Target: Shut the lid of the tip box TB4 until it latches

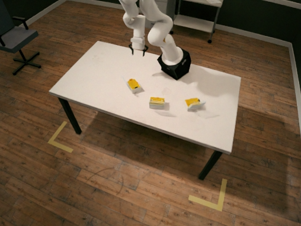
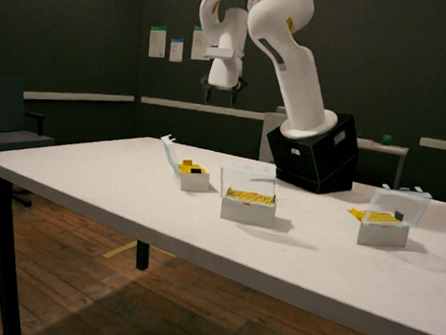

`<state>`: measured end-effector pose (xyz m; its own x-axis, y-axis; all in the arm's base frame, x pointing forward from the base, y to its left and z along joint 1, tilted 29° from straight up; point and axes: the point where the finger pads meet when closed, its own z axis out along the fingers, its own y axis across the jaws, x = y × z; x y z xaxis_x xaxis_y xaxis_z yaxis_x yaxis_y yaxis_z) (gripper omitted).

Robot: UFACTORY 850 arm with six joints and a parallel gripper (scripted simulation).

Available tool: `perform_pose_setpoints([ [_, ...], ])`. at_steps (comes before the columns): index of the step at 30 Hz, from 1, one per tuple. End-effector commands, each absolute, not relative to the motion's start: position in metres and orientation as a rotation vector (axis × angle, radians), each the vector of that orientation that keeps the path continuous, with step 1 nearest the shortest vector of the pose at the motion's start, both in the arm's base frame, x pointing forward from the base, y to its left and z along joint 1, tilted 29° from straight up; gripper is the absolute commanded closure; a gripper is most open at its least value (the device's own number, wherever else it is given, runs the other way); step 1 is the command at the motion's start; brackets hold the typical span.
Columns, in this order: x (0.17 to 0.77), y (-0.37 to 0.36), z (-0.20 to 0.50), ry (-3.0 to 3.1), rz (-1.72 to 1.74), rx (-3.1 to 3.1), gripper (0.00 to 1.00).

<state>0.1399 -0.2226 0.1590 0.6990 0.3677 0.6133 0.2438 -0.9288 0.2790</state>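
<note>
Three white tip boxes with yellow tip racks stand flat on the white table (image 1: 98,71) (image 2: 101,179), each with a clear lid standing open. The left box (image 1: 134,85) (image 2: 191,173) sits nearest under the arm. The middle box (image 1: 157,103) (image 2: 246,206) and the right box (image 1: 194,103) (image 2: 383,227) sit further along. I cannot read which box is TB4. My gripper (image 1: 138,53) (image 2: 220,98) is open and empty. It points down and hangs high above the table, behind the left box.
The arm's black base (image 1: 175,63) (image 2: 314,159) stands at the table's back edge, behind the middle box. An office chair (image 1: 16,38) is off to the left and a shelf cart (image 1: 198,18) behind the table.
</note>
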Motion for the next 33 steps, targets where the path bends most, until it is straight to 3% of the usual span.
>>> perform_pose_setpoints([
  [1, 0.136, -0.219, 0.159, 0.501, 1.041, 2.731, 0.00],
  [33, 0.197, -0.236, 0.046, 0.500, 1.042, 2.731, 0.00],
])
